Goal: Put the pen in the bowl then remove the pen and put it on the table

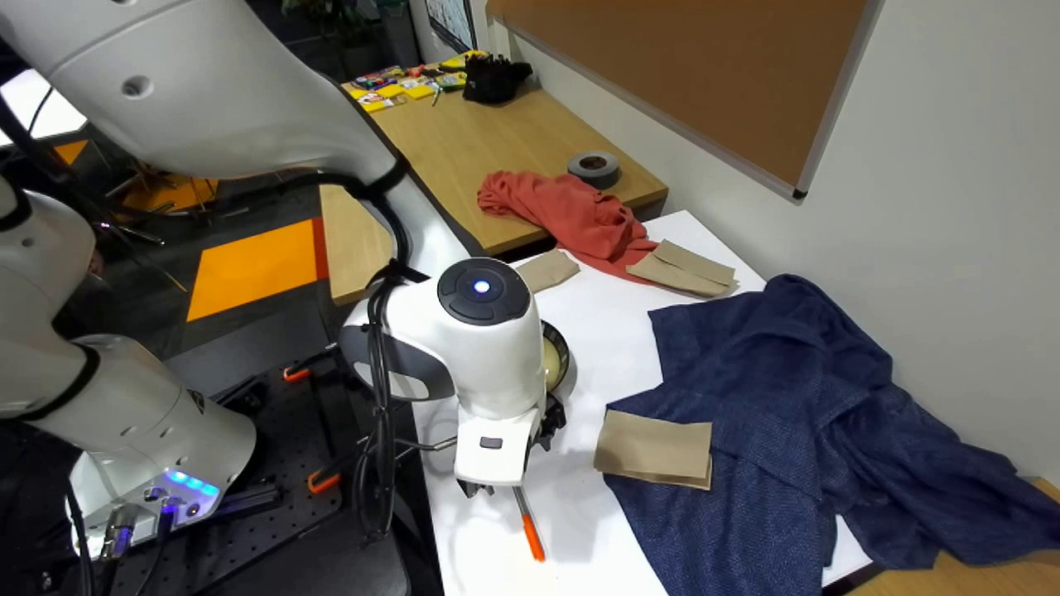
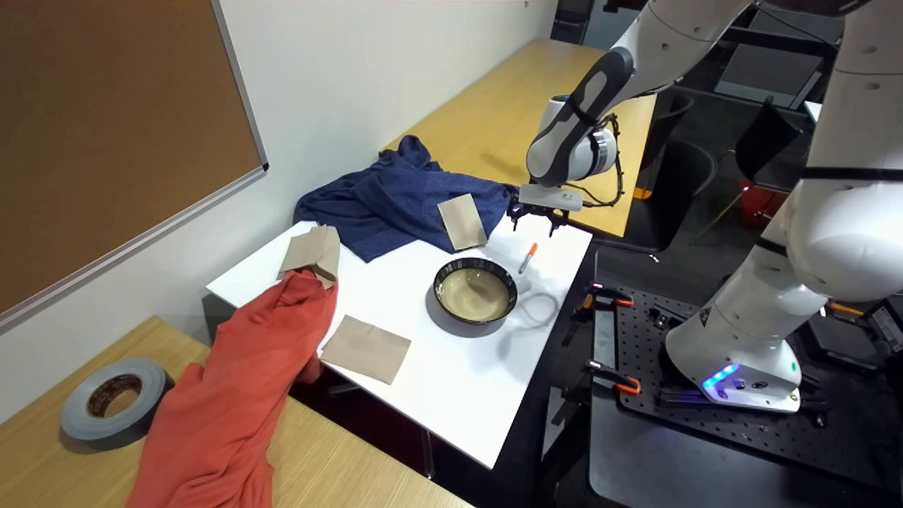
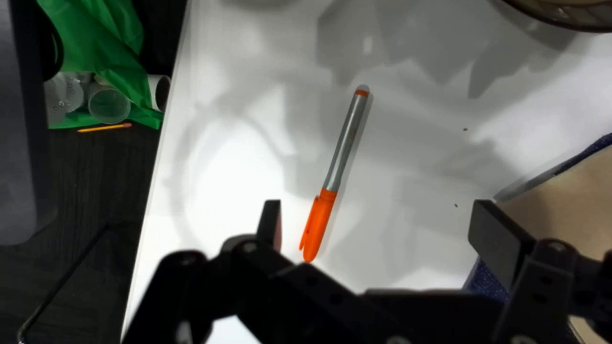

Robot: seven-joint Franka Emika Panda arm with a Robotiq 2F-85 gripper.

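The pen lies flat on the white table; it has a silver barrel and an orange cap. It also shows in both exterior views. The bowl, dark-rimmed with a cream inside, stands on the table close to the pen and holds nothing. Its rim shows at the top right of the wrist view, and the arm partly hides it in an exterior view. My gripper is open and empty above the table. In the wrist view, the pen's cap end is nearer the left finger.
A dark blue cloth covers part of the table, with a brown paper piece on it. More brown paper and a red cloth lie at the far end. A tape roll sits on a wooden table.
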